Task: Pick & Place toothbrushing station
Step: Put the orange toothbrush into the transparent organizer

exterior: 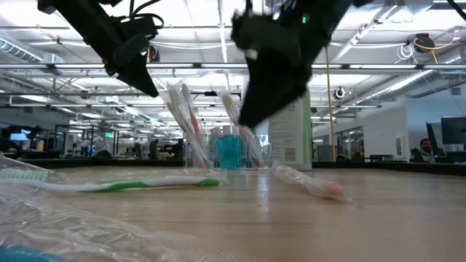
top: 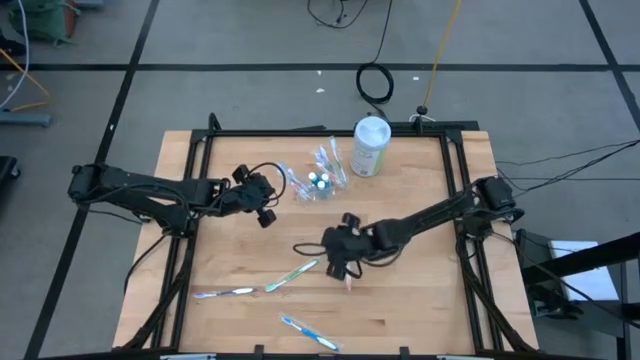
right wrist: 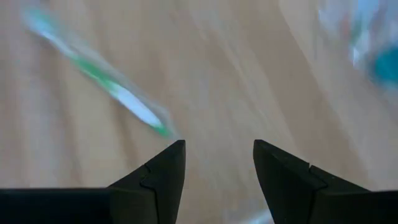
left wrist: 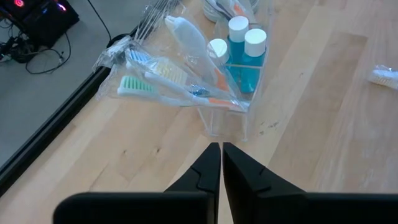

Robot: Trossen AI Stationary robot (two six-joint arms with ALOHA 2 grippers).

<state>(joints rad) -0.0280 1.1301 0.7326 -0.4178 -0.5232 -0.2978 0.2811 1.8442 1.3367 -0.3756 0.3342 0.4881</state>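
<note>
While the left tool (left wrist: 221, 163) is hanging just short of the clear plastic cup (left wrist: 233, 118), its two fingers are pressing together with nothing between them. That cup is sitting toward the far middle of the wooden table (top: 420, 300), and it is holding wrapped toothbrushes (left wrist: 161, 78) that are leaning out over its rim, along with blue bottles with white caps standing upright inside. A white-and-green canister (top: 369, 146) is standing just beside the cup at the table's back edge.

Nearer the table's centre, the right tool (right wrist: 217, 171) is hovering above the wood with its fingers partly open, gripping nothing. A green-handled toothbrush (top: 291, 275) is lying flat near it, to its left side in the overhead view. Another toothbrush (top: 225, 293) is lying just beyond the green one's end, and a blue toothbrush (top: 308, 332) is lying apart from them, close to the front edge.
</note>
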